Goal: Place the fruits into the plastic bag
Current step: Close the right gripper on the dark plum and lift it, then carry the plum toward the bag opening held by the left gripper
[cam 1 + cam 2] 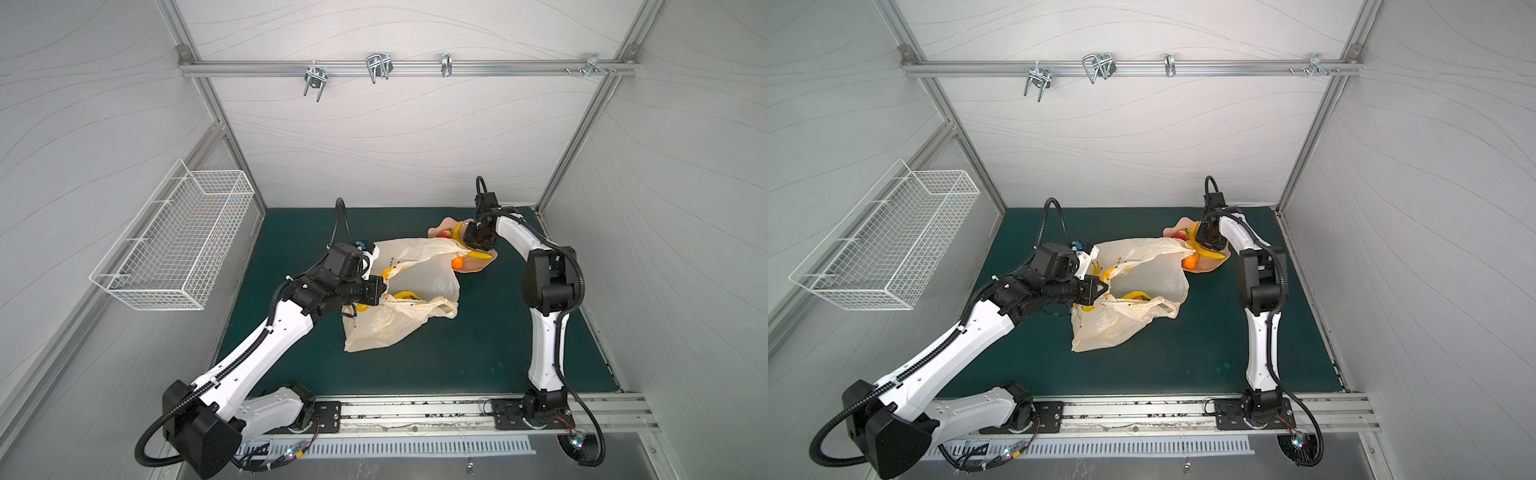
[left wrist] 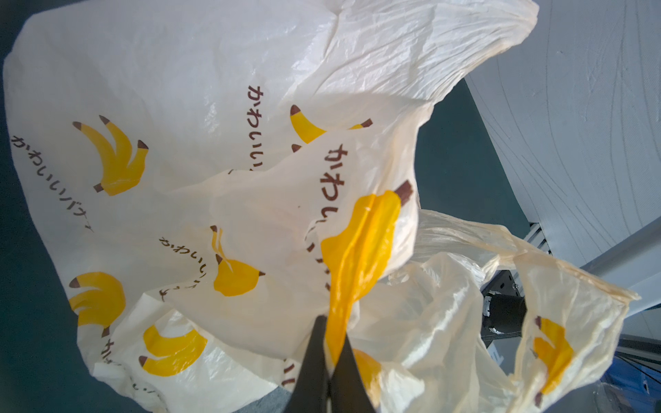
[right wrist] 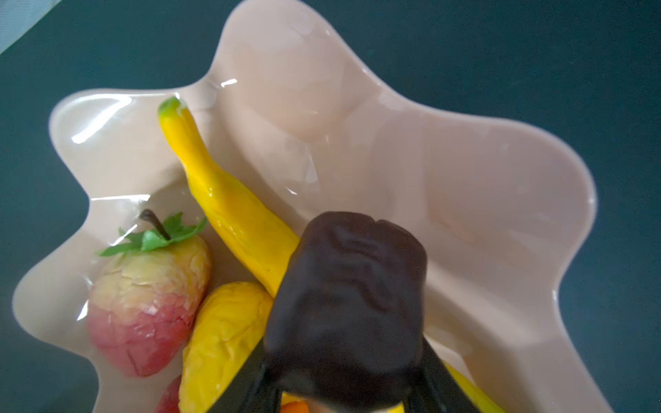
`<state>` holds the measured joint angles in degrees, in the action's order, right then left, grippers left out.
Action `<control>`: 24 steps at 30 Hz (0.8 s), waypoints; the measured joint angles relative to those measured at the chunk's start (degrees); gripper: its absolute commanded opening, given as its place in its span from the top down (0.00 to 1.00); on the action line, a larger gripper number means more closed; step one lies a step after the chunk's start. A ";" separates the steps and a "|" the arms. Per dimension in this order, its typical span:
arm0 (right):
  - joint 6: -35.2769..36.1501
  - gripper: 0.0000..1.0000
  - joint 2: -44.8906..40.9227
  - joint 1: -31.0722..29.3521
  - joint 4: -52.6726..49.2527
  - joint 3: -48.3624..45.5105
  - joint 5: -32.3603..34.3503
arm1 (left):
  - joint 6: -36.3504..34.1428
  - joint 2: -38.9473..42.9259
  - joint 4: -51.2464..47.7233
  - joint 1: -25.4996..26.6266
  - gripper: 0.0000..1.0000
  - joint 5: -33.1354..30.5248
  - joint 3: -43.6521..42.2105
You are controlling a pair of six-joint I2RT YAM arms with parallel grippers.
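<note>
A cream plastic bag (image 1: 386, 328) printed with bananas lay crumpled in the middle of the green counter (image 1: 457, 365), its mouth open. The left pincer (image 2: 332, 329) was clenched on a pinch of the bag's rim, holding it up. Just beyond, at the bag's far handle, sat a wavy pink dish (image 3: 465, 178) holding a banana (image 3: 221, 200), a strawberry (image 3: 143, 304) and an orange (image 1: 457, 262). Over the dish, the right pincer (image 3: 343, 386) grasped the dark brown piece (image 3: 347, 296).
</note>
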<state>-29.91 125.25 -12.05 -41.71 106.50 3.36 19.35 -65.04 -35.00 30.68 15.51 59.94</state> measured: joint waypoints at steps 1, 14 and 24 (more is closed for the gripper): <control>0.09 0.55 -1.03 0.00 0.28 -1.01 -0.13 | 0.00 0.00 0.02 0.00 1.00 -0.02 0.00; 0.96 0.56 -15.74 -0.20 5.18 -16.39 -3.04 | 0.39 -0.02 0.59 0.00 1.00 0.26 0.00; 0.46 0.56 -29.90 -0.31 8.24 -31.61 -5.68 | 0.39 -0.07 0.61 0.00 1.00 1.05 0.00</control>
<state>-29.45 95.35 -12.36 -33.47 74.89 -2.33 19.75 -65.10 -34.39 30.68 16.56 59.94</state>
